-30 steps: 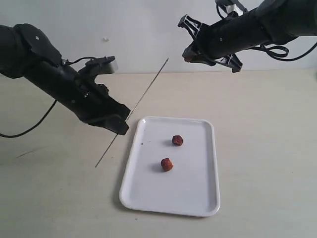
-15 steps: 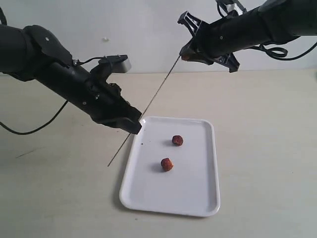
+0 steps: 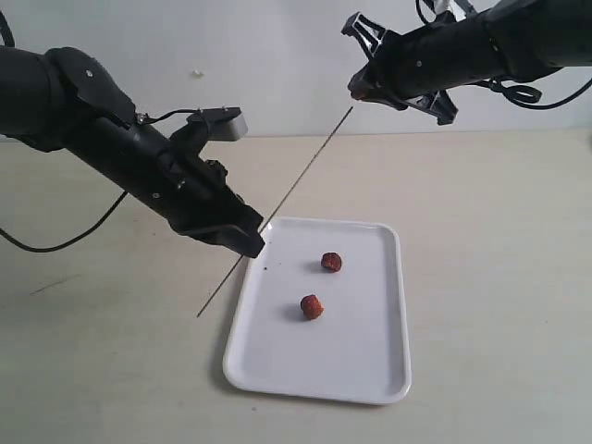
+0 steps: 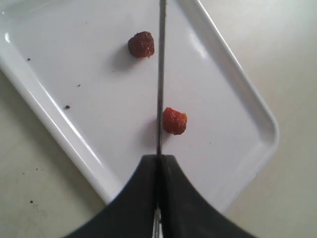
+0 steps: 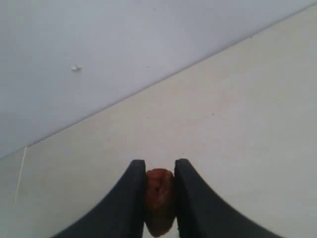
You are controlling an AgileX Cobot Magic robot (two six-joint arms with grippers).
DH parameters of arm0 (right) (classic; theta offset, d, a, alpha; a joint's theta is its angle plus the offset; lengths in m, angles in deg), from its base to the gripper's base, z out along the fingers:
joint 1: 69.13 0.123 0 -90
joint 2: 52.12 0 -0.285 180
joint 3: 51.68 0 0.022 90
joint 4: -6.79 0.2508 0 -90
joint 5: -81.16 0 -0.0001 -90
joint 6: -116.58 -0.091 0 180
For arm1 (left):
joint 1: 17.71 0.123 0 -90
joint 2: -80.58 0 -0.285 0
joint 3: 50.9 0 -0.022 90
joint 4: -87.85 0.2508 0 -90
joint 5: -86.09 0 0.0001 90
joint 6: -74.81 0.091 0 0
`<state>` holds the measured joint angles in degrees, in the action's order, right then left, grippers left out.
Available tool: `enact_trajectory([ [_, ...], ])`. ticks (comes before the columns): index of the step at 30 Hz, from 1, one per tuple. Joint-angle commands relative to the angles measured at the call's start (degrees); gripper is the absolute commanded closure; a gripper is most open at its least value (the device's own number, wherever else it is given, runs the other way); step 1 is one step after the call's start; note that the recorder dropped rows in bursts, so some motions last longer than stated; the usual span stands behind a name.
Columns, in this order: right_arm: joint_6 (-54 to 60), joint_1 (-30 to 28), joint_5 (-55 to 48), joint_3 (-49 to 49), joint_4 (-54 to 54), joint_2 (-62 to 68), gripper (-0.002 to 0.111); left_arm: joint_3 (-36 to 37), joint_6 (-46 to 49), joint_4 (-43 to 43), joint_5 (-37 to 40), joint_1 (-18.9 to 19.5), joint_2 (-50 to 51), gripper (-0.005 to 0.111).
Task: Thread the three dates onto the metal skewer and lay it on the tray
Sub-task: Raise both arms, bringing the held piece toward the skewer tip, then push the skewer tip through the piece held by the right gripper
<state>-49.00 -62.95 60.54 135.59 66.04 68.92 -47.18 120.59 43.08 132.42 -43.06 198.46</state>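
We have threaded nothing yet. Our left gripper (image 3: 244, 237) clamps the skewer (image 3: 301, 171), tip toward one o'clock. Our right gripper (image 5: 159, 166) pinches a date (image 5: 159, 198) just beyond the tip. Two dates (image 3: 331, 262) remain on the tray (image 3: 356, 356).

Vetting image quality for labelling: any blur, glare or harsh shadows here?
Exterior view: soft even light, metal skewer thin but traceable, faint shadows beside two dates on the tray. Left wrist view: sharp, slight glare on tray rim. Right wrist view: held date slightly soft.
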Motion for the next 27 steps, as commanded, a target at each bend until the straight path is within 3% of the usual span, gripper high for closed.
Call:
enact_trajectory([
  [1, 0.9, -0.3, -0.3, -0.1, 0.3, -0.6, 0.088, 0.2, 0.1, 0.0, -0.2, -0.3, 0.0, 0.107],
  [27, 3.1, -0.2, -5.4, -0.1, 0.6, -0.7, 0.088, 0.2, 0.6, 0.0, -2.9, -0.3, 0.0, 0.107],
])
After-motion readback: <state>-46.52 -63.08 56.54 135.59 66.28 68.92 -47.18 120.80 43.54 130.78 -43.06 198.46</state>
